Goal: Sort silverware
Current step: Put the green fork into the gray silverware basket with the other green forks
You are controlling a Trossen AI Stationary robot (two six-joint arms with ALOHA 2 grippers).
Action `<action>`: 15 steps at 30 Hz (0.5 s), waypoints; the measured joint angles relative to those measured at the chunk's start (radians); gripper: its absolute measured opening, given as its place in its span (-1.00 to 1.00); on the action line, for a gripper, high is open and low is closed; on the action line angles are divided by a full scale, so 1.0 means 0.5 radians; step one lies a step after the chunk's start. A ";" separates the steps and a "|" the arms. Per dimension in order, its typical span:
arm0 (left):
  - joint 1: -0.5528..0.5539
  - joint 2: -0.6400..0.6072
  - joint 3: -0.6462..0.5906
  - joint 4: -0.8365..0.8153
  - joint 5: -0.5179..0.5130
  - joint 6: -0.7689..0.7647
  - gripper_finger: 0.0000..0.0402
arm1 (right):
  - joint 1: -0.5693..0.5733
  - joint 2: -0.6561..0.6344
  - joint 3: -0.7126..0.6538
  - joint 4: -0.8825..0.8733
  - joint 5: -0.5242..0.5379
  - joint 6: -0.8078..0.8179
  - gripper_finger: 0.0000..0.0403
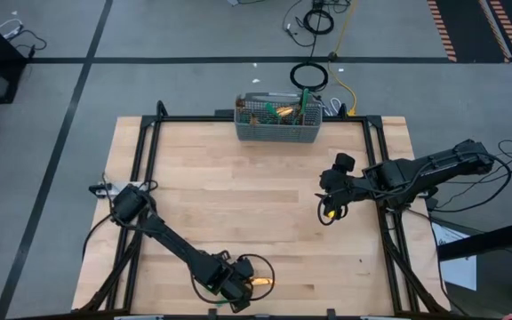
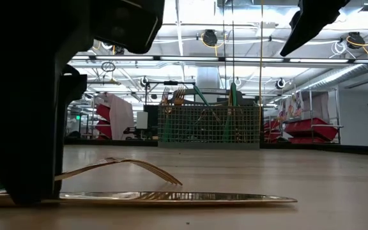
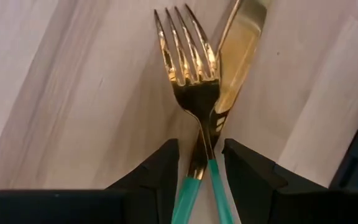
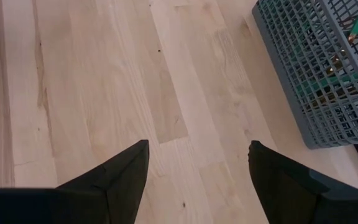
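Left end effector (image 3: 197, 177) is down at the worktop's (image 1: 238, 204) near edge, fingers either side of the fork (image 3: 188, 74) and knife (image 3: 241, 50) handles, which lie crossed there; whether they pinch is unclear. Right end effector (image 4: 197, 171) hovers mid-right, fingers spread, empty. Mesh caddy (image 1: 277, 122) sits at the far edge with more silverware (image 1: 283, 110).

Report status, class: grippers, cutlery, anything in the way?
Left gripper straddles fork and knife handles at near edge. Right gripper open, empty, mid-table. Caddy at far edge. Nothing obstructing.
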 joint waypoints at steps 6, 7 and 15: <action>0.015 0.095 0.005 -0.012 -0.004 0.106 -0.51 | 0.000 0.000 0.000 -0.029 0.001 0.000 0.29; 0.024 0.111 0.007 -0.018 -0.002 0.156 -0.60 | 0.000 0.000 0.000 -0.035 0.000 0.000 0.29; 0.199 0.139 0.009 0.067 0.026 0.589 -0.94 | 0.000 0.000 -0.001 -0.091 0.001 0.000 0.29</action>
